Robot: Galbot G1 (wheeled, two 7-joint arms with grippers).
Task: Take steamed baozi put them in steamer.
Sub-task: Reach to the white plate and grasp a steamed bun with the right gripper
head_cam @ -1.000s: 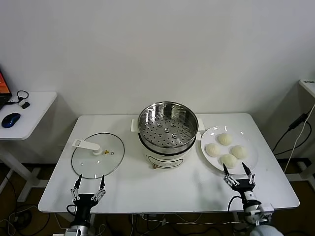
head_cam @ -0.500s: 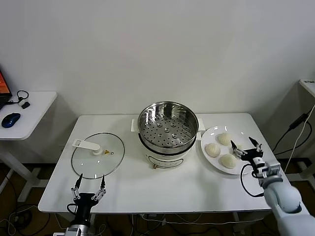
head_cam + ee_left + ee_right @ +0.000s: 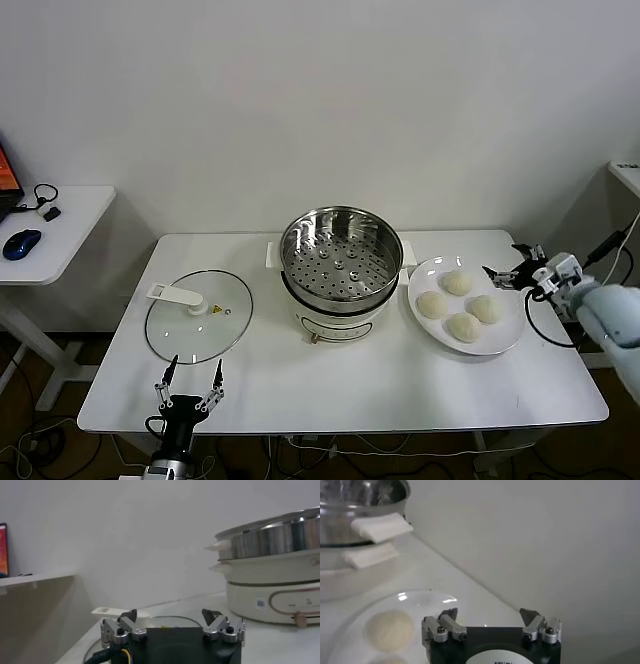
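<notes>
Four cream-white baozi lie on a white plate at the right: one at the back, one on the left, one on the right and one at the front. The shiny steamer stands empty on its white cooker base at the table's middle. My right gripper is open and empty, in the air just past the plate's far right rim. Its wrist view shows its tips, one baozi, the edge of a second and the steamer. My left gripper is open and empty at the front left edge.
A flat glass lid with a white handle lies left of the steamer, just beyond my left gripper; it also shows in the left wrist view. A side table with a mouse stands far left. Cables hang at the right.
My right arm has swung from the table's front edge up and to the right, past the plate's right side to its far right rim. The left gripper has shifted slightly.
</notes>
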